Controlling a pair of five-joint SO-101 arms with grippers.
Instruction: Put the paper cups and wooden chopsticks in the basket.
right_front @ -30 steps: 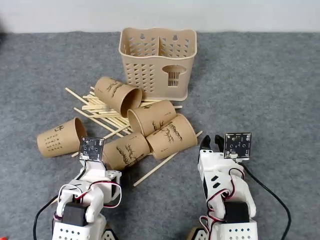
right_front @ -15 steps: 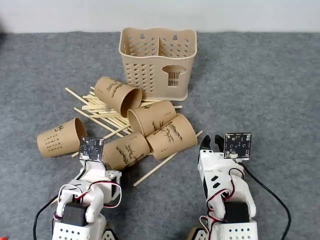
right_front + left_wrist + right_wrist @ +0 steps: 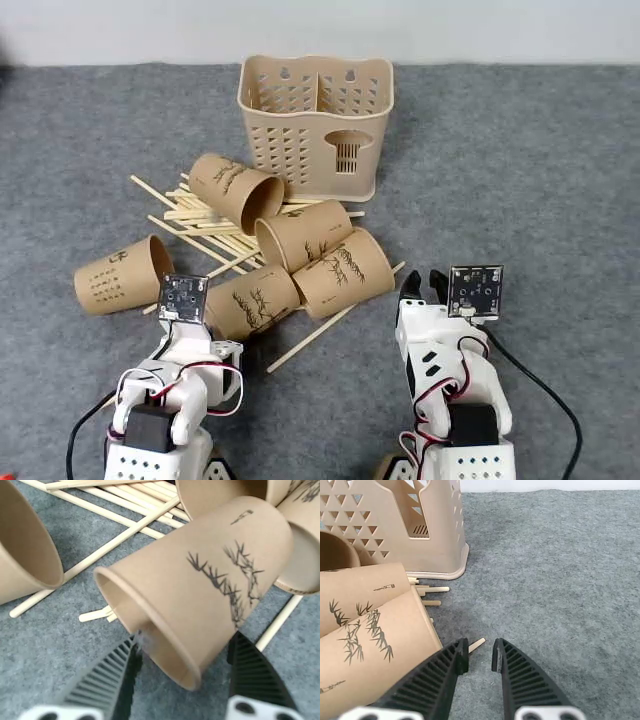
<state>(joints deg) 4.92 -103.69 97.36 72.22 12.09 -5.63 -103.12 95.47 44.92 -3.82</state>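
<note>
The tan slotted basket (image 3: 313, 125) stands upright at the back of the grey mat, also seen as the basket (image 3: 395, 525). Several brown paper cups lie on their sides in front of it, among them one cup (image 3: 252, 300) nearest the left arm and another cup (image 3: 345, 272) beside it. Wooden chopsticks (image 3: 200, 225) are scattered under and around them. My left gripper (image 3: 187, 640) is open, its fingers on either side of the rim end of the near cup (image 3: 200, 580). My right gripper (image 3: 480, 655) is open only narrowly and holds nothing, just short of a chopstick tip (image 3: 477, 644) and a cup (image 3: 375, 630).
One cup (image 3: 122, 275) lies apart at the left. A long chopstick (image 3: 320, 330) runs diagonally between the two arms. Bare grey mat stretches to the right of the basket and the cups, with a pale wall behind the basket.
</note>
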